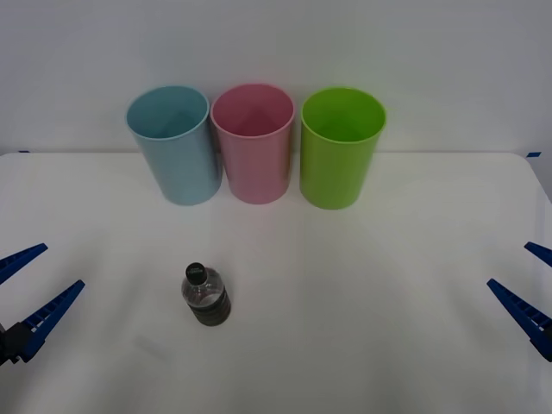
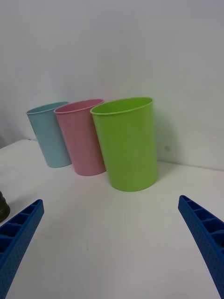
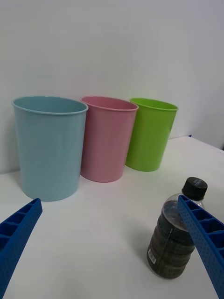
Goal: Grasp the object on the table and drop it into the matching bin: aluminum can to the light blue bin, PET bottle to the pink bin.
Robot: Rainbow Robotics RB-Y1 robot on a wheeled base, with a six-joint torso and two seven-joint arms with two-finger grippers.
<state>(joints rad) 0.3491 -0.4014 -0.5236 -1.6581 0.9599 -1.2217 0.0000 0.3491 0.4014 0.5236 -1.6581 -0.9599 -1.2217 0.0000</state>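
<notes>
The PET bottle (image 1: 205, 296) (image 3: 176, 231), small and clear with a black cap and dark lower body, stands upright on the white table (image 1: 362, 285), left of centre and near the front. At the back stand the light blue bin (image 1: 176, 145) (image 3: 47, 146) (image 2: 48, 135) and the pink bin (image 1: 254, 143) (image 3: 106, 138) (image 2: 82, 137) side by side. My left gripper (image 1: 30, 283) (image 3: 109, 250) is open at the left edge, well left of the bottle. At the right edge my right gripper (image 1: 524, 278) (image 2: 112, 250) is open, holding nothing.
A lime green bin (image 1: 340, 147) (image 2: 127, 142) (image 3: 150, 133) stands right of the pink one, against a plain white wall. The table's middle and right side are bare white surface.
</notes>
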